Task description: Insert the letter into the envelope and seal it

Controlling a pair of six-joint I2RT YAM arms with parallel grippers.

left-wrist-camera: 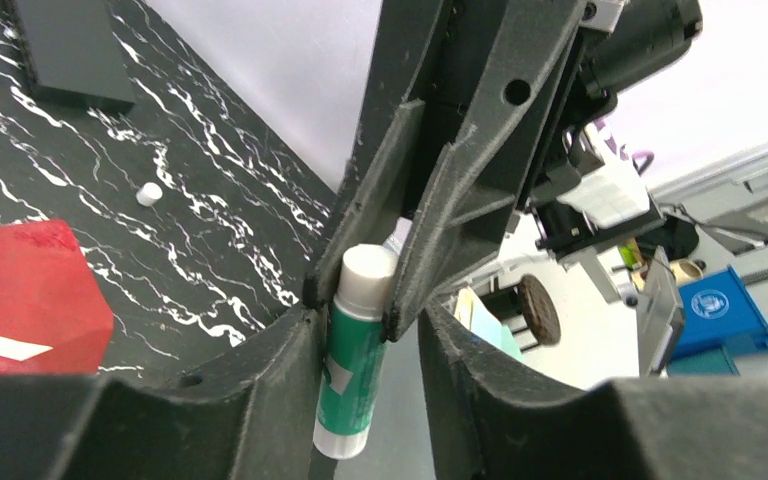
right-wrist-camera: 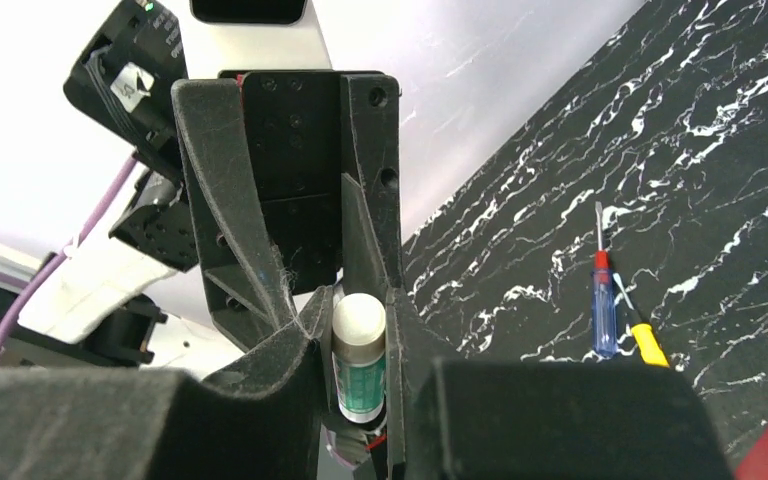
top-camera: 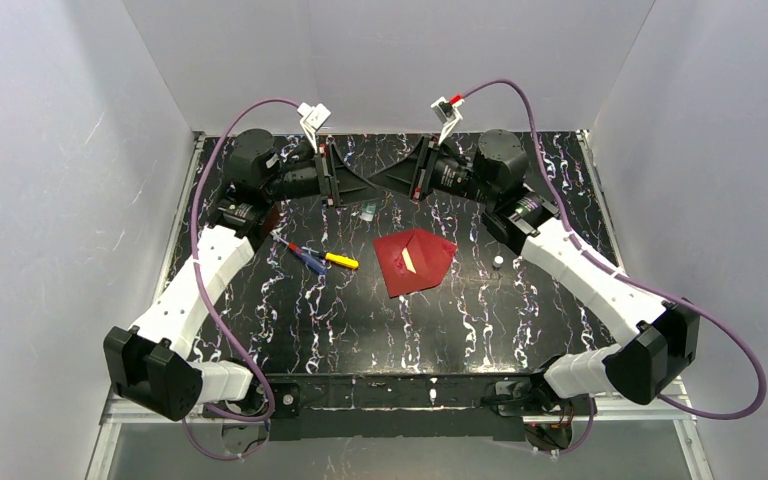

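Two grippers meet tip to tip above the far middle of the table (top-camera: 340,320), with one glue stick (left-wrist-camera: 352,370) between them. From overhead only a small green-and-white patch of the stick shows just below where the black fingers meet.

- right gripper (right-wrist-camera: 355,350): closed on the glue stick, a finger pressed to each side beside its white end.
- left gripper (left-wrist-camera: 370,335): jaws parted wider than the stick. One finger lies against the green barrel and the other stands clear of it.
- glue stick: green body, white at both ends; label too blurred to read.
- envelope (top-camera: 415,262): dark red, flat on the table near its centre, well apart from both grippers. The left wrist view cuts it off at the frame edge. I cannot tell whether the flap is folded down.
- letter (top-camera: 409,260): only a thin pale sliver shows against the red; the rest is hidden.
- blue-handled screwdriver (top-camera: 305,258) and yellow-handled screwdriver (top-camera: 341,261): lying left of the envelope, close together; I cannot tell whether they touch.
- small white piece (top-camera: 498,262): right of the envelope, alone, too small to identify.
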